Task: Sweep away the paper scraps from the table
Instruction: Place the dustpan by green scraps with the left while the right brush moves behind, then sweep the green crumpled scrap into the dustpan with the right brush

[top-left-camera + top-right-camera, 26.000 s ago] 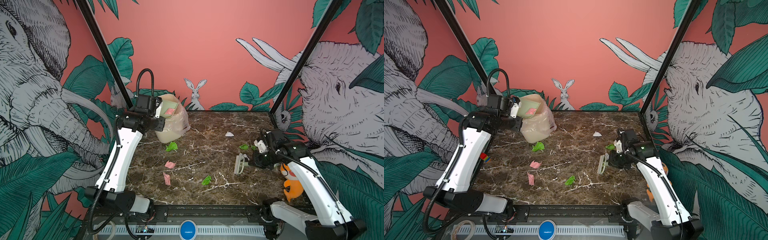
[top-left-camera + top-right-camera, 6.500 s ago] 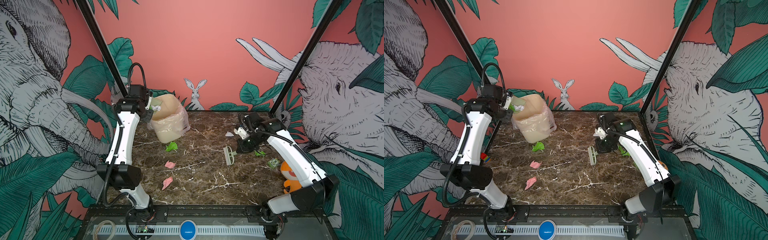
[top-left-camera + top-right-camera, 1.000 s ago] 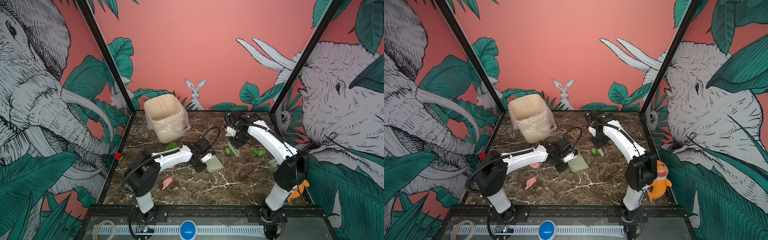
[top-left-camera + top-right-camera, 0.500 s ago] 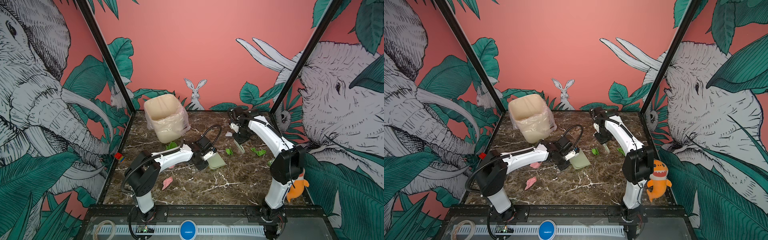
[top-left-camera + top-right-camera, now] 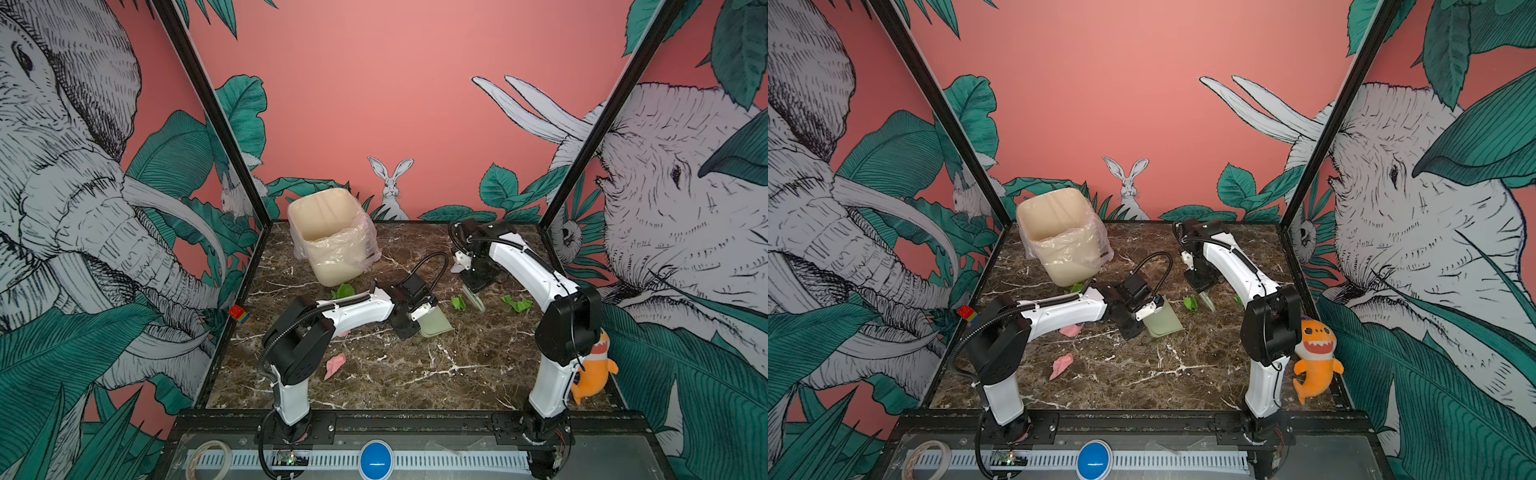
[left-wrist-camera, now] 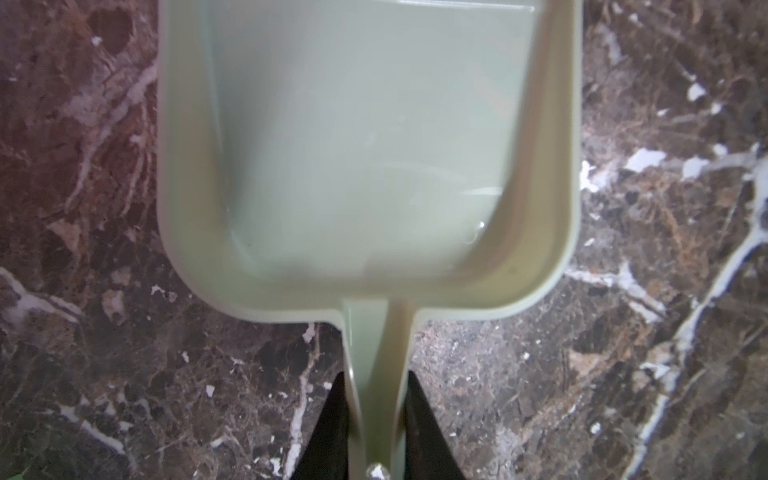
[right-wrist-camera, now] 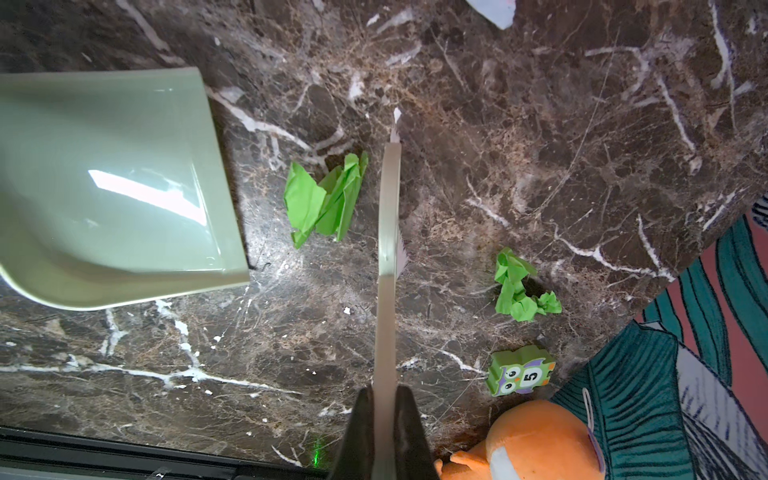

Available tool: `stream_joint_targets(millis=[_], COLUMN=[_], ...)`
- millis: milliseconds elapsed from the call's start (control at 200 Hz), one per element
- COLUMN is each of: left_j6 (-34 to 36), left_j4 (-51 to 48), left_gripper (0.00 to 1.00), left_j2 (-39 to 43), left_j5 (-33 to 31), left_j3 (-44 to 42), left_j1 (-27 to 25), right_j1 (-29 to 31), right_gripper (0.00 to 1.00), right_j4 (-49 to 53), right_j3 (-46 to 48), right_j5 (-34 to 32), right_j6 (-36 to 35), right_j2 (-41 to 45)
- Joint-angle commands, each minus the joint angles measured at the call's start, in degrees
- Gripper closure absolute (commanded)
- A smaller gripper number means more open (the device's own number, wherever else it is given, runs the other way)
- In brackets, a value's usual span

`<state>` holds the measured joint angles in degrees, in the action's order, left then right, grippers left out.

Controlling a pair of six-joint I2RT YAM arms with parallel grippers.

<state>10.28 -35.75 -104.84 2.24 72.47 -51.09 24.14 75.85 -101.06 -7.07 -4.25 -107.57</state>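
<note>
Right hand: pinching the thin handle of a pale green brush, which reaches out over the tabletop; seen in both top views near the back right.
Nearest green scrap: lies flat on the tabletop just beside the brush head, between it and the open lip of the dustpan. It is clear of the pan.
Second green scrap: on the other side of the brush, apart from it and near the tabletop's right edge.
White scrap: beyond the brush tip, well apart.
Left hand: closed on the dustpan's narrow handle, one finger on each side. The pan sits on the tabletop with nothing in it.
Pink scrap: front left of the tabletop, well away from both hands.
Green scrap by the bin: at the foot of the cream bin, behind the left arm.
Other things: a green owl block and an orange plush toy at the right edge.
</note>
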Motion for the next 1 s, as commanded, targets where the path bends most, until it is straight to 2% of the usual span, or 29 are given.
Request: stream_joint_targets(millis=[0,340,735,905,995], left_j6=[0.66,0.59,0.64,0.47,0.46], left_j4=[0.97,0.77,0.94,1.06,1.06], left_gripper=[0.84,0.84,0.84,0.85,0.85], left_j2=[-0.71,-2.04,-2.28,-2.21,-2.21], left_j5=[-0.15,0.44,0.56,0.60,0.73], left_j3=[2.09,2.33,1.82,1.75,1.63], left_j1=[-0.33,-0.33,-0.37,-0.33,-0.33], right_j1=[1.24,4.77,5.92,5.16,4.62], right_gripper=[1.00,1.00,1.00,1.00,1.00], right_j4=[1.12,2.65,2.38,4.79,5.62], right_j3=[0.10,-1.17,-1.77,-2.84,-4.12], right_j5=[1.51,3.50,9.70,2.42,0.73], right_j6=[1.00,2.05,4.17,3.12,2.76], right_j2=[1.22,1.34,4.96,4.03,2.81])
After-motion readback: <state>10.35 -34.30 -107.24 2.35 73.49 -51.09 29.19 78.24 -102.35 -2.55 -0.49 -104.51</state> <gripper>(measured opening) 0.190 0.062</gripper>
